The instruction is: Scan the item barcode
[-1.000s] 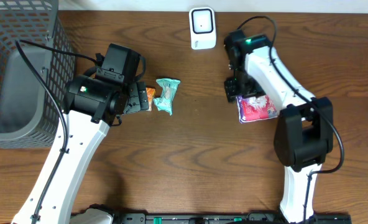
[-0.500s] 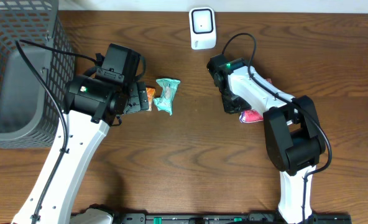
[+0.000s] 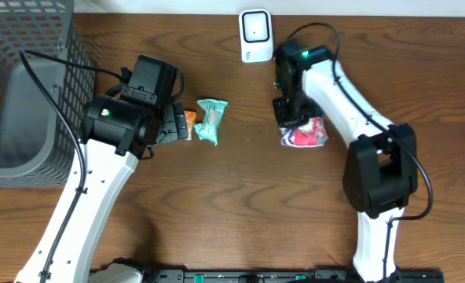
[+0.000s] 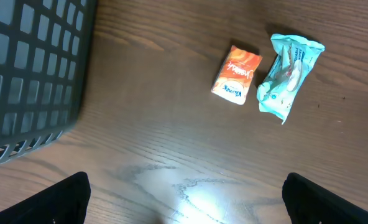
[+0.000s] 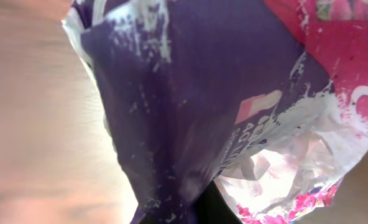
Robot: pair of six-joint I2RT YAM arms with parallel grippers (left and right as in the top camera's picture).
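Since a second ago the right arm has swung left, taking the purple-and-pink snack bag [image 3: 305,134] from its spot further right on the table [image 3: 240,212] to a place only a little closer to the barcode scanner [image 3: 256,35]. The bag now sits well below and to the right of the scanner, hanging from the right gripper [image 3: 290,119], whose fingers are clenched on its upper left edge. In the right wrist view the crinkled foil fills the frame [image 5: 190,112], and no barcode can be made out on the face shown.

The pick looks finished, and the step in hand is moving the bag a short way left over the table. The next move probably calls for leaving the bag on the table below the scanner and opening the right gripper. Which side carries the code cannot be told from here.

Well apart on the left, the left gripper [image 4: 187,199] hovers with its fingers spread wide, grasping nothing, above an orange packet [image 4: 236,74] and a teal wrapped packet [image 4: 289,74] lying side by side. A grey mesh basket [image 3: 52,47] stands at the far left.
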